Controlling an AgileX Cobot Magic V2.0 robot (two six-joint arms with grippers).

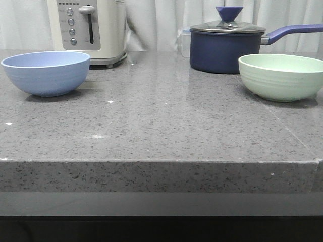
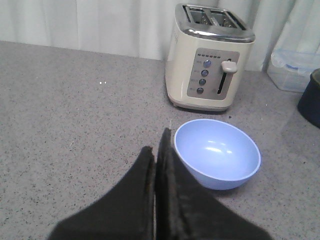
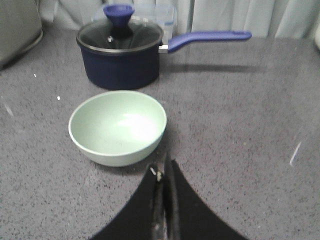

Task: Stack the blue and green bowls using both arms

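Observation:
The blue bowl (image 1: 46, 72) stands upright and empty at the left of the grey counter, in front of the toaster. It also shows in the left wrist view (image 2: 217, 153). The green bowl (image 1: 281, 76) stands upright and empty at the right, in front of the saucepan, and shows in the right wrist view (image 3: 117, 126). My left gripper (image 2: 156, 145) is shut and empty, above the counter just short of the blue bowl. My right gripper (image 3: 163, 167) is shut and empty, just short of the green bowl. Neither arm shows in the front view.
A cream toaster (image 1: 90, 27) stands behind the blue bowl. A dark navy saucepan (image 1: 224, 46) with a glass lid and a long handle stands behind the green bowl, with a clear plastic box (image 1: 184, 43) beside it. The counter's front edge (image 1: 156, 162) runs across.

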